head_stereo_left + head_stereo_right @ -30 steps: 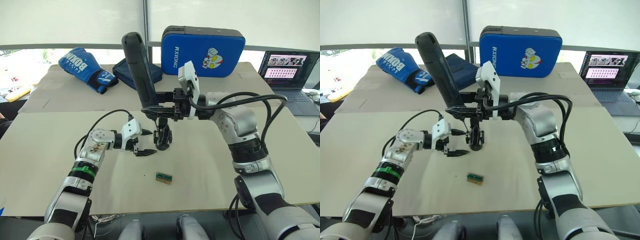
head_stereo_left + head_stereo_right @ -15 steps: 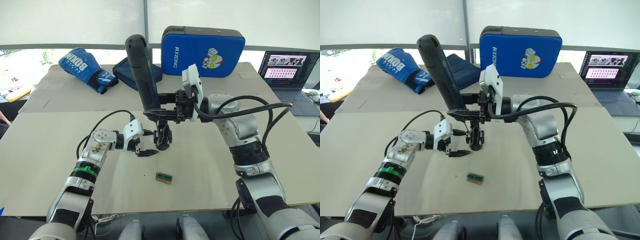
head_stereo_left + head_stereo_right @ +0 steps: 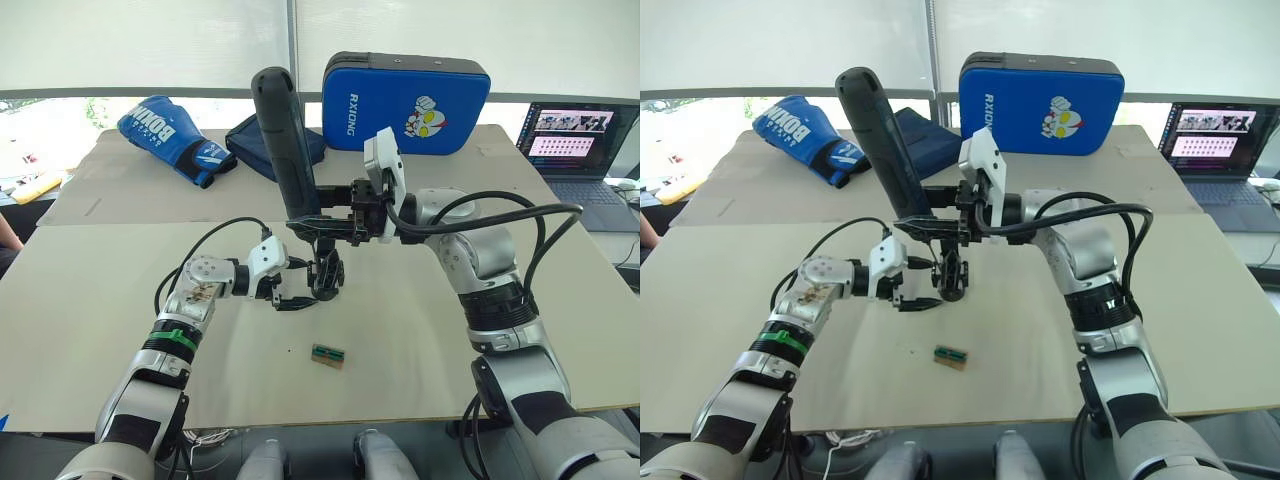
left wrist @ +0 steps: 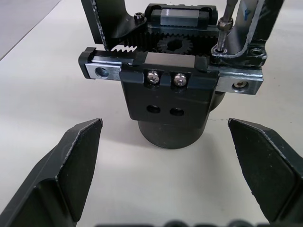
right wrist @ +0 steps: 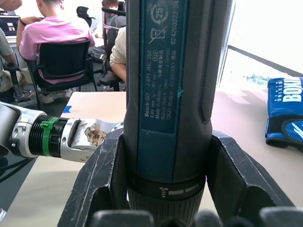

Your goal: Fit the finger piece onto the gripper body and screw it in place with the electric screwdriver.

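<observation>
The gripper body (image 4: 171, 101) stands on the matte beige table (image 3: 90, 300) near its middle: a round black cylindrical base under a blocky black plate with 2 silver screws, a toothed rack and small gear above, and bare metal bars to either side. The left gripper (image 3: 291, 286) sits low on the table just beside it, its 2 black wedge-shaped fingers (image 4: 71, 161) spread wide apart on either side of the base without touching it. The right gripper (image 3: 306, 223) is clamped around the electric screwdriver (image 3: 283, 130), a thick, smooth dark grey cylinder with a printed label, tilted slightly with its butt end high. Its thin metal bit (image 4: 222, 33) comes down onto the top of the assembly. The finger piece cannot be told apart here. A small green-topped block (image 3: 328, 355) lies nearer the table's front edge.
</observation>
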